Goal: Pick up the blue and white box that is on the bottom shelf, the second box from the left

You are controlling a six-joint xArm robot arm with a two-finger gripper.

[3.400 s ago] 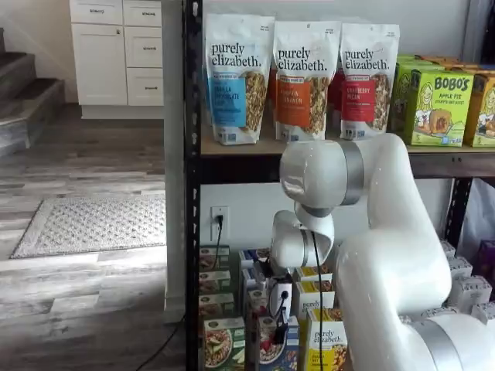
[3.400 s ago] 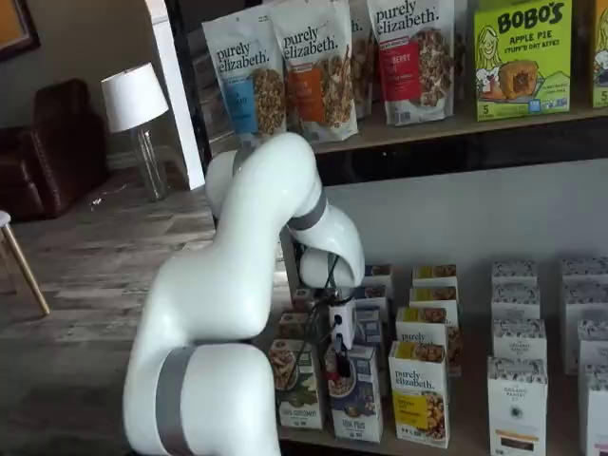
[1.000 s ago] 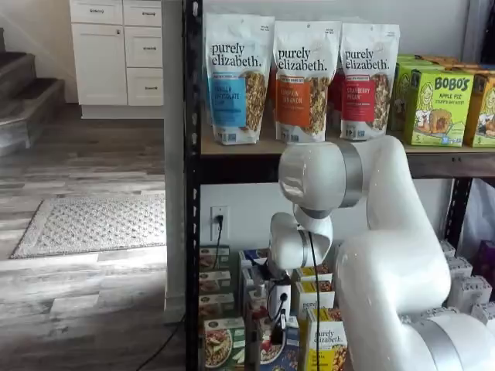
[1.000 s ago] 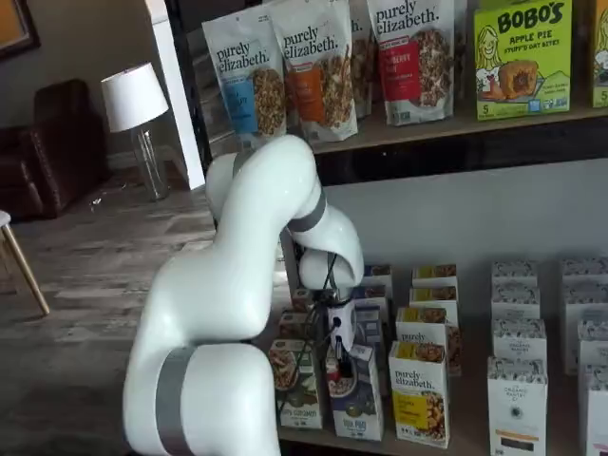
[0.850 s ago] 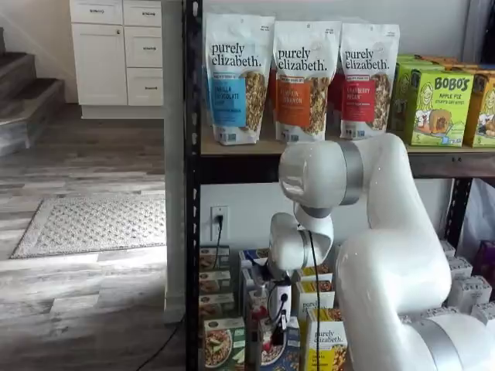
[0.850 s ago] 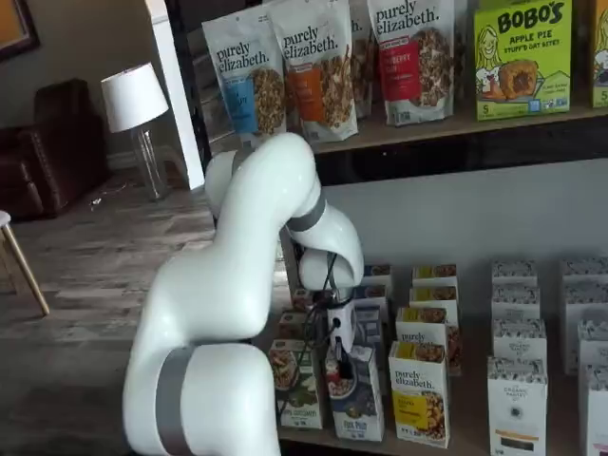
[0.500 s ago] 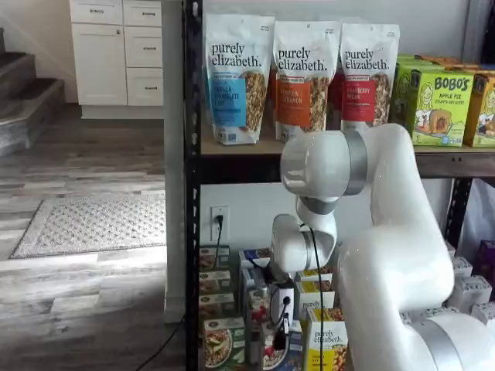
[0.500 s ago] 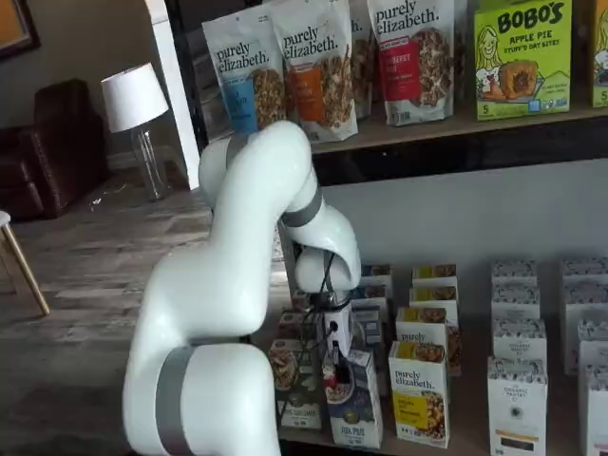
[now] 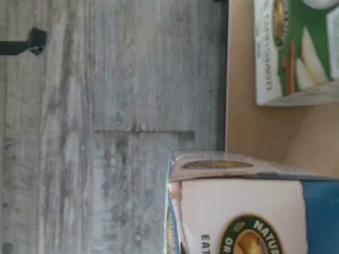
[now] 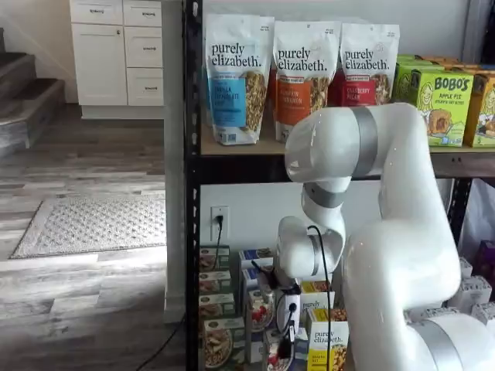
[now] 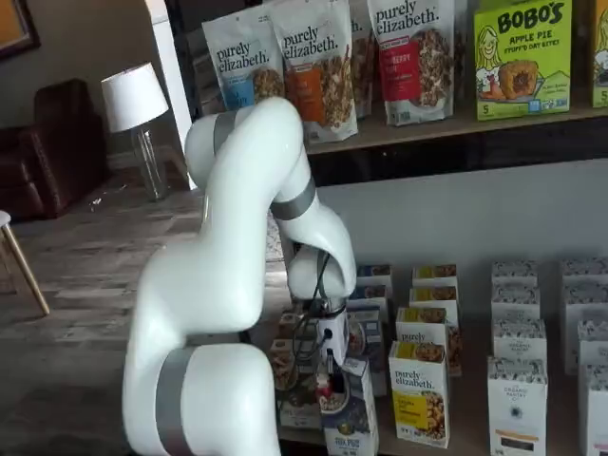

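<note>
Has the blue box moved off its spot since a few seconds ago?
Yes. In a shelf view the blue box, gripper shut on it, has come forward and down-frame past the yellow carton, which has stayed put.

So the blue and white box [image 11: 350, 410] sits tilted at the front edge of the bottom shelf [image 11: 456, 442], gripper [image 11: 329, 366] on its top. Green-fronted carton [image 11: 288, 380] on its left, yellow-fronted carton [image 11: 419, 391] on its right, more cartons lined up behind.
</note>
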